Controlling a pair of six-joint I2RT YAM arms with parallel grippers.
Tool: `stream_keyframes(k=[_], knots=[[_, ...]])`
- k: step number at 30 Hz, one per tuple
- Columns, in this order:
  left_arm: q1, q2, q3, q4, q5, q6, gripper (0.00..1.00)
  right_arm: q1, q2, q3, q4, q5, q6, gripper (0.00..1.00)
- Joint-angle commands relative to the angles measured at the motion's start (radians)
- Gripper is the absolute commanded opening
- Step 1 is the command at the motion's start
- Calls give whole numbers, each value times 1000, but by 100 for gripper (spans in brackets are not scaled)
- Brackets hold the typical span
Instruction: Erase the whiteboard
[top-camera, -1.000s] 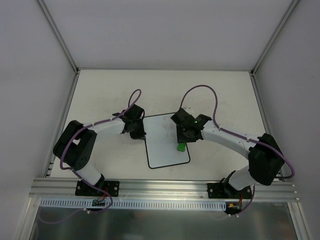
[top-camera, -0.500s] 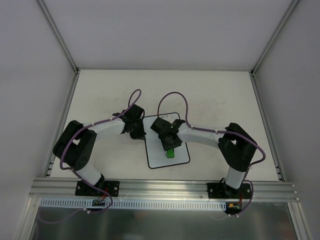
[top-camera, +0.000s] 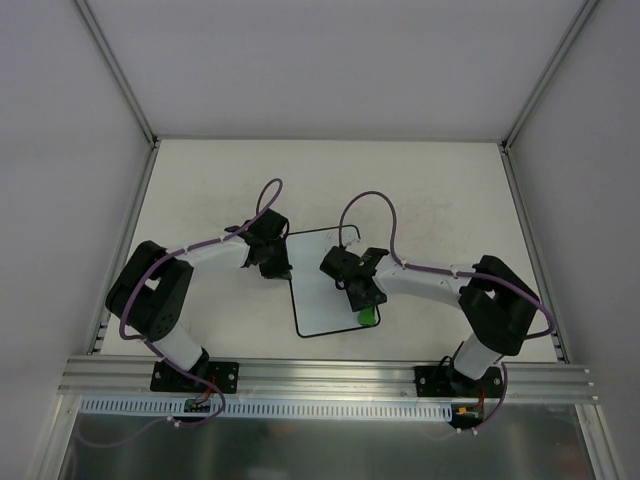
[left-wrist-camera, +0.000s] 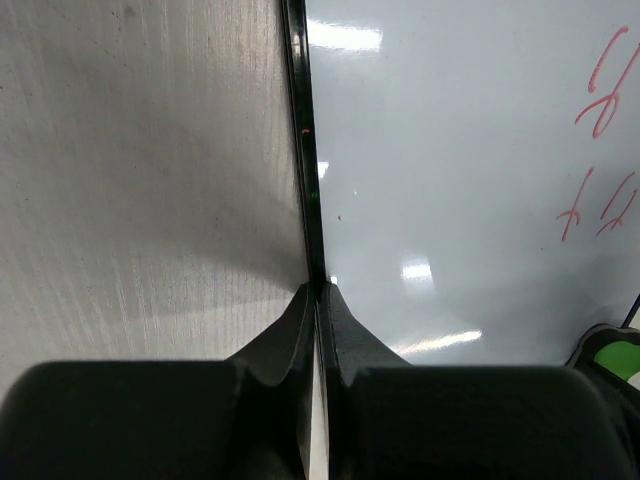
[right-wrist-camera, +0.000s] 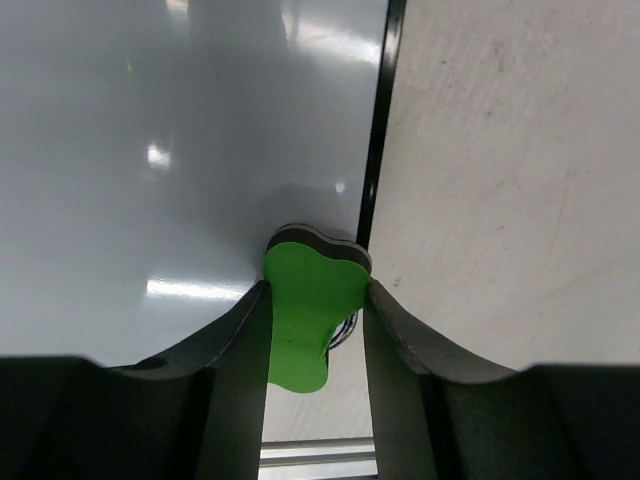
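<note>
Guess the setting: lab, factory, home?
Probably a lab robot test cell: plain white enclosure walls, left arm and right arm bolted to an aluminium rail, a small whiteboard with a green eraser on it.

A cream tabletop (top-camera: 440, 180), faintly scratched, fills the middle of the scene. Plain pale grey walls (top-camera: 330, 60) close it in on three sides, with thin metal posts (top-camera: 117, 70) at the back corners. A ribbed aluminium rail (top-camera: 330, 372) crosses the near edge. The light is soft and even.
</note>
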Motion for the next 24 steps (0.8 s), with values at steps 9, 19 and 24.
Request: stream_keyframes(k=[9,19,24], knots=[[15,7,-63,-141,-95,65,0,-87,-58,-88,-174,147,119,0],[13,-27,-69,-141,-77,97,0,-81,-123,108,-42,69,-47,0],[13,-56,-95,-141,-63,103,0,-75,27,256,-14,-19,-67,0]])
